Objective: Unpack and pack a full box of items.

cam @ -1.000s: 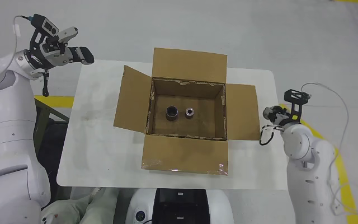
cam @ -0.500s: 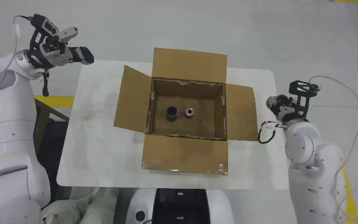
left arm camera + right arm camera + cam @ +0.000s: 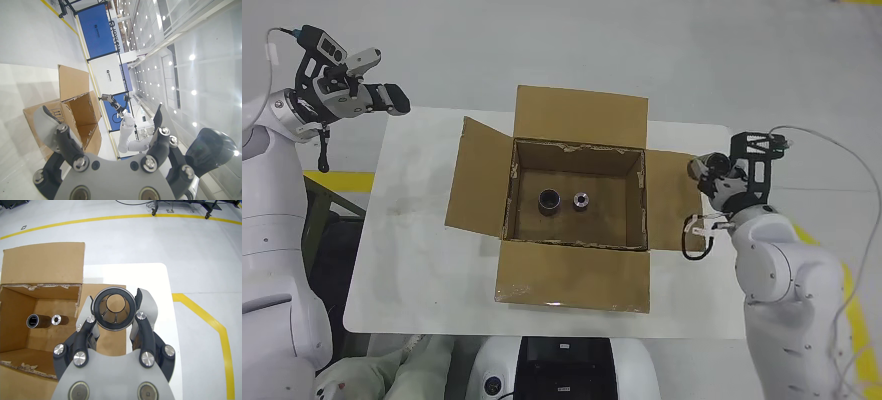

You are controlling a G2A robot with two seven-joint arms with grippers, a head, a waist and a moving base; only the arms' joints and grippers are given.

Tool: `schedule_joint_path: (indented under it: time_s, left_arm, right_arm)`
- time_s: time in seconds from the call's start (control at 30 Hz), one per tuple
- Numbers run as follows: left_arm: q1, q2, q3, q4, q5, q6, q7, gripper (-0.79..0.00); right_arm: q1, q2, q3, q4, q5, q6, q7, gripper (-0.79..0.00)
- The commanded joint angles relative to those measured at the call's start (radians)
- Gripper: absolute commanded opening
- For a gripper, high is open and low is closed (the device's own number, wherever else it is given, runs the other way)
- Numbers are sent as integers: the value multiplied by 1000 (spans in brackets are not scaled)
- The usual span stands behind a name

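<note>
An open cardboard box (image 3: 582, 116) stands mid-table with its flaps spread. On its floor lie a dark metal cylinder (image 3: 548, 203) and a small silver cylinder (image 3: 581, 200), which also appear as the dark cylinder (image 3: 36, 321) and silver cylinder (image 3: 56, 319) in the right wrist view. My right gripper (image 3: 116, 306) is shut on a hollow sleeve with a black rim (image 3: 115, 308). In the top view, the right gripper (image 3: 710, 176) hangs over the box's right flap (image 3: 675, 200). My left gripper (image 3: 392, 97) stays beyond the table's far left corner, open and holding nothing, its fingers (image 3: 45, 121) wide apart.
The white table (image 3: 412, 250) has bare surface left and right of the box. Yellow floor lines (image 3: 204, 317) run beside the table's right side. The box's front flap (image 3: 572, 280) reaches toward the near table edge.
My right arm has swung left from the table's right edge to above the box's right flap, carrying the sleeve. The left arm has not moved.
</note>
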Motion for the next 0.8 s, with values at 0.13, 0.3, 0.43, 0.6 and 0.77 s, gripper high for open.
schedule_joint_path:
  time_s: [0.13, 0.3, 0.43, 0.6, 0.77]
  left_arm:
    - [0, 0, 0, 0, 0, 0, 0, 0]
    - [0, 0, 0, 0, 0, 0, 0, 0]
    - [0, 0, 0, 0, 0, 0, 0, 0]
    - [0, 0, 0, 0, 0, 0, 0, 0]
    - [0, 0, 0, 0, 0, 0, 0, 0]
  right_arm:
    - [15, -2, -67, -31, -26, -8, 8, -785]
    - [33, -5, -133, -42, -44, -20, 15, -785]
    - [54, -9, -187, -37, -66, -22, 21, -785]
    - [84, -15, -256, -20, -93, -19, 35, -785]
    - [117, -22, -330, 12, -127, -23, 55, -785]
